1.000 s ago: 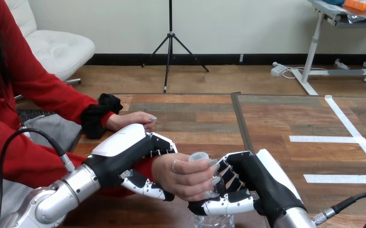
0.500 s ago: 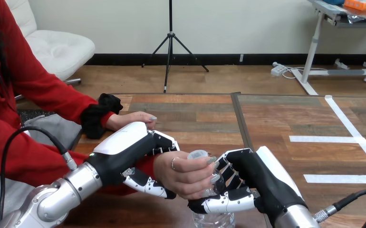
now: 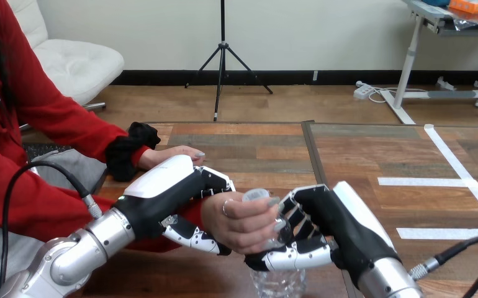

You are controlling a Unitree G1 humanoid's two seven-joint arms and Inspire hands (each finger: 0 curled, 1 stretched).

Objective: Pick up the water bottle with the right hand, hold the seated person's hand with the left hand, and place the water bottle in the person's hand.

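Clear water bottle point(image 3: 278, 283) sits inside curled right hand point(image 3: 339, 225).

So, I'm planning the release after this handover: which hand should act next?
Left. The right hand is curled round the bottle, which the person's hand already grips, so it could likely hold on. The left hand, curled round that wrist, should let go.

**Hands meet at lower centre**

The water bottle point(image 3: 278, 282) is upright at bottom centre. The person's hand point(image 3: 236, 223) wraps its top. The left hand point(image 3: 162, 198) clasps that wrist from the left, and the right hand point(image 3: 329, 230) curls round the bottle from the right. The person's other hand point(image 3: 175, 155) lies on the table point(image 3: 360, 155) behind, toward upper left.
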